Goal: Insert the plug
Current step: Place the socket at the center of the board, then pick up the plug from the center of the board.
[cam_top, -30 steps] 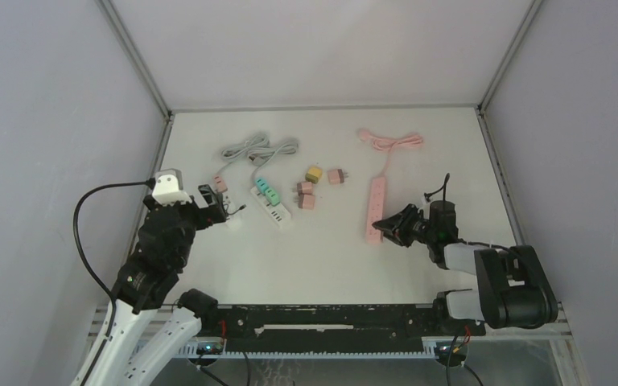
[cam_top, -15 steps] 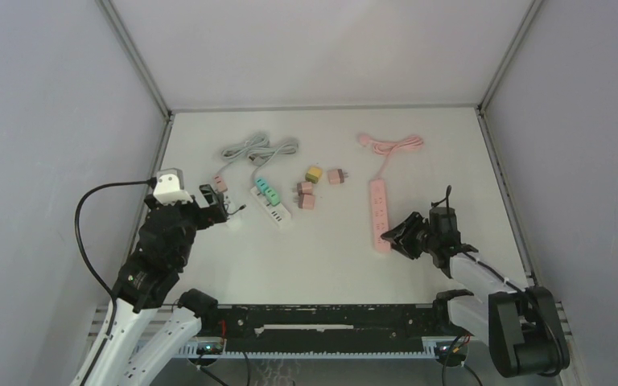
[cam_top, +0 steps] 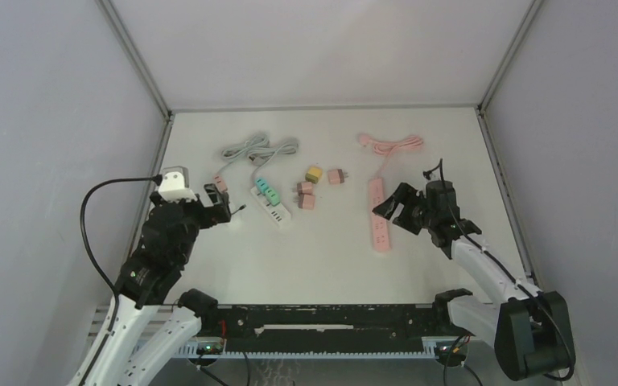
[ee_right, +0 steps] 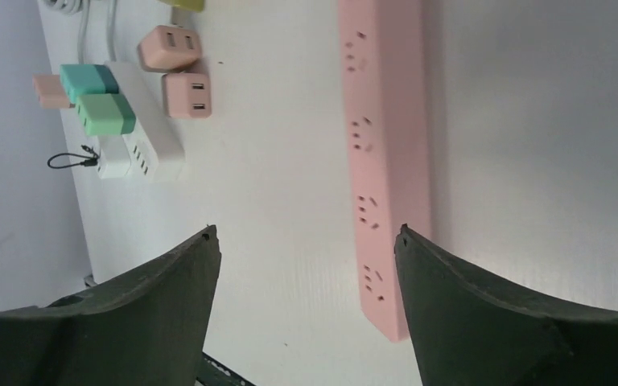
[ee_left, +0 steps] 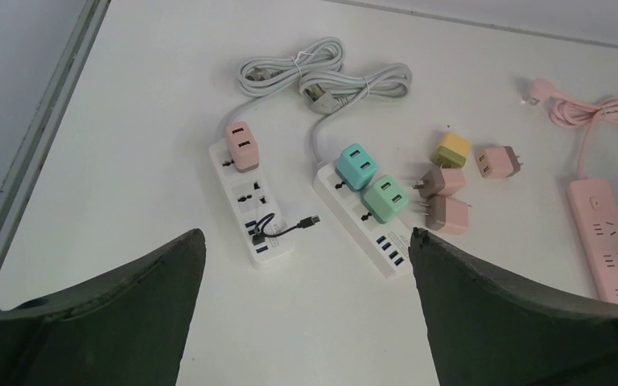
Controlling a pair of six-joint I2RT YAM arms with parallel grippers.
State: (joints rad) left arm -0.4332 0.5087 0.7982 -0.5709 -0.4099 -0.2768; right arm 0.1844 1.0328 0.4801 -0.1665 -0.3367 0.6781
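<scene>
Over on the right, the right gripper point(ee_right: 306, 232) hangs above the middle of the pink power strip point(ee_right: 382, 161), fingers spread wide and clamped on nothing; from the wrist view the strip's near end sits in the gap, close to one finger point(ee_right: 491, 322), though contact cannot be told; the strip lies on the right half of the tabletop point(cam_top: 322, 257), running lengthwise toward the far edge, every socket bare, its pink cord point(cam_top: 393, 145) looped near the far edge; the loose plugs sit near the middle of the tabletop, a little toward the far edge: a yellow plug point(ee_left: 453, 148), a pink plug point(ee_left: 497, 161) just beside it, and two dusty-pink plugs point(ee_left: 442, 182) close together just nearer; on the other side the left gripper point(ee_left: 306, 233) hovers near the left edge, fingers wide apart and empty; ahead of it lie two white strips side by side; the left strip point(ee_left: 251, 211) carries a pink adapter point(ee_left: 241, 145) at its far end and a short black cable point(ee_left: 286, 227) at its near end; the right strip point(ee_left: 390, 249) carries a teal adapter point(ee_left: 356, 166) and a green adapter point(ee_left: 386, 199) next to each other; their grey cords point(ee_left: 322, 72) lie bundled toward the far edge.
</scene>
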